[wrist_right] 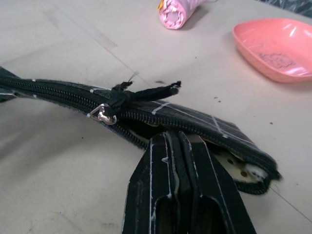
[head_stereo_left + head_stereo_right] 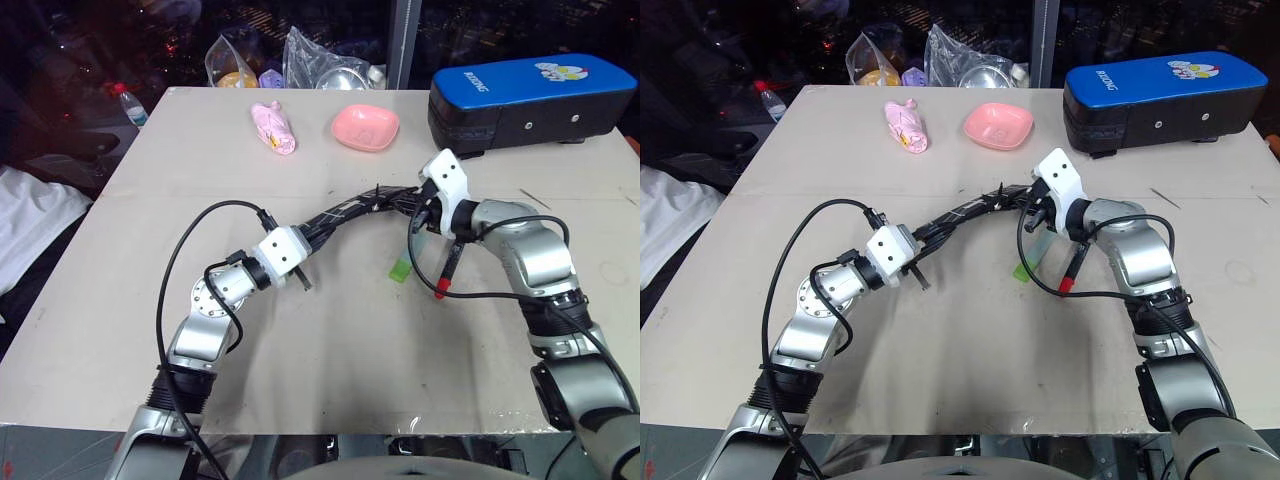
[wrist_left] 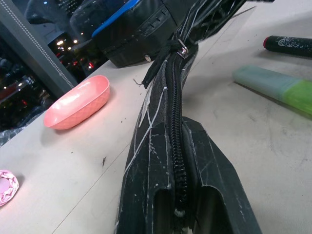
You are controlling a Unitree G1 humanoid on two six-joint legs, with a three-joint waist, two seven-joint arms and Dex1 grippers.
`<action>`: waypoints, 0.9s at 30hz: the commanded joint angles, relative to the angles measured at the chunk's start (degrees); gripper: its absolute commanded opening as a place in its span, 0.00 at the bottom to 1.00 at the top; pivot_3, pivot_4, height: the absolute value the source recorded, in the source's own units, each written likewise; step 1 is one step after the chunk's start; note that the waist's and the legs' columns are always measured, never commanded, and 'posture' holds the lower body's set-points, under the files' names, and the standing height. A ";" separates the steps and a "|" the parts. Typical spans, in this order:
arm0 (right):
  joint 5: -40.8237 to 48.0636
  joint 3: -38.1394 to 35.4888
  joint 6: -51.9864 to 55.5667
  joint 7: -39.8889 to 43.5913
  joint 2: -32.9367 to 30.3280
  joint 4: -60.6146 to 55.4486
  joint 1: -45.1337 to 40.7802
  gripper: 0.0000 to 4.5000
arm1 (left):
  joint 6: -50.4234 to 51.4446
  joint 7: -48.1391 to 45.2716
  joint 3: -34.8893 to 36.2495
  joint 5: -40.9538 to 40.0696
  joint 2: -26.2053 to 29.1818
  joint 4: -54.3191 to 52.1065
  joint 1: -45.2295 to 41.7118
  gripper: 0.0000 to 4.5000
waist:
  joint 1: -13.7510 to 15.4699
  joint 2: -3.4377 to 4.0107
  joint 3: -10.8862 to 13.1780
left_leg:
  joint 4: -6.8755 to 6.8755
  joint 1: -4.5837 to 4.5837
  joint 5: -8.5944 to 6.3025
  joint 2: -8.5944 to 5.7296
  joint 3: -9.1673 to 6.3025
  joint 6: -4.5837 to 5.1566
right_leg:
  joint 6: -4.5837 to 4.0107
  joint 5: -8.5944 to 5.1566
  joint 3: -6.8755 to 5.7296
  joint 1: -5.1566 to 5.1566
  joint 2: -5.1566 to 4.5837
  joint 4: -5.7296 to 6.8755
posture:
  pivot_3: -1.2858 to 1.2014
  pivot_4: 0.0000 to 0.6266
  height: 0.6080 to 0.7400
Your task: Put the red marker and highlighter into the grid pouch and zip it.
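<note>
The grid pouch (image 2: 350,212), black with thin white lines, stands on edge with its zipper up, stretched in an arc between both grippers. My left gripper (image 3: 176,131) is shut on its zipped end. My right gripper (image 1: 170,139) is shut on the near lip of the other end, just below the zipper pull (image 1: 103,115); past the pull the pouch gapes. The highlighter (image 2: 404,260), light green with a pale end, lies on the table beside my right gripper. Next to the highlighter lies the red marker (image 2: 447,272), red end toward me.
A pink bowl (image 2: 365,127) and a pink rolled bundle (image 2: 273,127) sit beyond the pouch. A big blue-topped black case (image 2: 530,100) stands at the far right. Plastic bags (image 2: 320,62) and a bottle (image 2: 132,105) line the table's far edge.
</note>
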 commanded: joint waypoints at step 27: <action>-35.62 20.39 -63.73 -7.53 -3.41 30.37 -14.11 0.99 | -0.07 0.55 -1.04 -0.19 -1.41 -2.23 -2.46 0.00 | -0.14 0.00 0.01 | -0.01 0.00 0.08 0.08 0.61 -0.12 | 0.01 -0.01 0.24 -0.27 0.02 0.18 | 0.52 0.24 1.00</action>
